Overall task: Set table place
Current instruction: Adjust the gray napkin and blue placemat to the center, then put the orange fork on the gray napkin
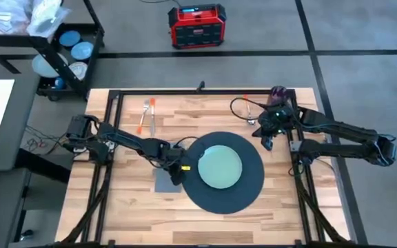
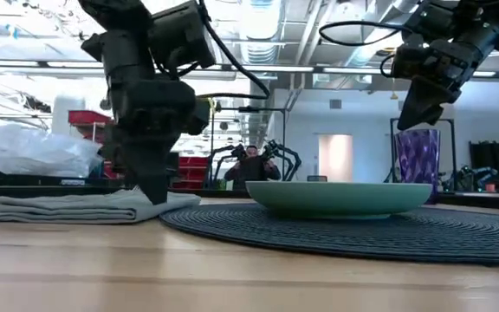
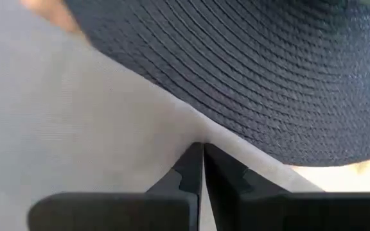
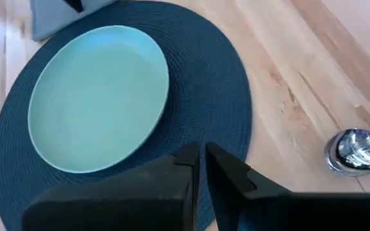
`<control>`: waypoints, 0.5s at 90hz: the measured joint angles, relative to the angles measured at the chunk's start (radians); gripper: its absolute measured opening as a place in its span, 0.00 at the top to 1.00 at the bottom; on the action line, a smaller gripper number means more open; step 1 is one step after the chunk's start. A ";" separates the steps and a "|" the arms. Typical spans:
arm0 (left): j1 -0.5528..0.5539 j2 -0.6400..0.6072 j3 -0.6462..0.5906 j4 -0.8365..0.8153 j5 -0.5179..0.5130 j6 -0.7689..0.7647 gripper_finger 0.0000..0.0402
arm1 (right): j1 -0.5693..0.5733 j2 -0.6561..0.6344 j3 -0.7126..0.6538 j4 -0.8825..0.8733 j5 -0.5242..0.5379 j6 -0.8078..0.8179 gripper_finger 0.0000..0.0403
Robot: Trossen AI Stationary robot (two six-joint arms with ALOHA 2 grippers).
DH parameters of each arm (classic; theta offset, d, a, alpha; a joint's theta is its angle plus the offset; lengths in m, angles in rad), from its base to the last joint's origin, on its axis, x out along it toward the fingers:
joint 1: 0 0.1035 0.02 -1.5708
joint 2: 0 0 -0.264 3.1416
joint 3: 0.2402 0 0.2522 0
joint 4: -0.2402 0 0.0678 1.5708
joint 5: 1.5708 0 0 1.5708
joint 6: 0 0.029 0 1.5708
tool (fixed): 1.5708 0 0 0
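A pale green plate (image 1: 219, 167) (image 4: 98, 96) sits in the middle of the dark round mat (image 1: 247, 189) (image 2: 362, 230). A folded grey napkin (image 1: 163, 182) (image 2: 68, 206) lies flat on the table against the mat's left edge. My left gripper (image 1: 179, 172) (image 3: 202, 149) is shut, down on the napkin. My right gripper (image 1: 267, 141) (image 4: 202, 151) hangs shut in the air right of the mat, holding nothing. An orange-handled fork and knife (image 1: 147, 116) lie at the far left. The purple cup (image 1: 278, 93) (image 2: 418, 156) stands at the far right. A spoon's shiny bowl (image 4: 355, 151) rests on the wood nearby. My left gripper comes from above, slanting down, its shut fingertips (image 2: 158, 195) set on the napkin's edge next to the mat (image 3: 191, 131). The napkin lies flat on the table. Whether any cloth is caught between the tips cannot be told.
A black frame rail (image 1: 185, 90) runs along the table's far side. Beyond the table stand a black cart with blue plates (image 1: 67, 52) and a red box (image 1: 196, 26). A person (image 2: 251, 165) is far back in the room. Bare wood lies near the front edge (image 1: 205, 227).
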 joint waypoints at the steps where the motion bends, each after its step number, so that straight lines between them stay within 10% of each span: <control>1: 0.002 -0.004 0.001 -0.011 -0.009 0.006 1.00 | 0.001 0.000 0.000 0.000 0.000 -0.004 0.96; 30: 0.110 -0.213 0.130 -0.537 -0.524 0.187 1.00 | 0.024 0.000 0.000 -0.001 0.000 -0.026 0.96; 45: 0.235 -0.300 0.071 -0.642 -0.574 0.194 0.98 | 0.024 0.002 0.000 0.000 0.000 -0.053 0.96</control>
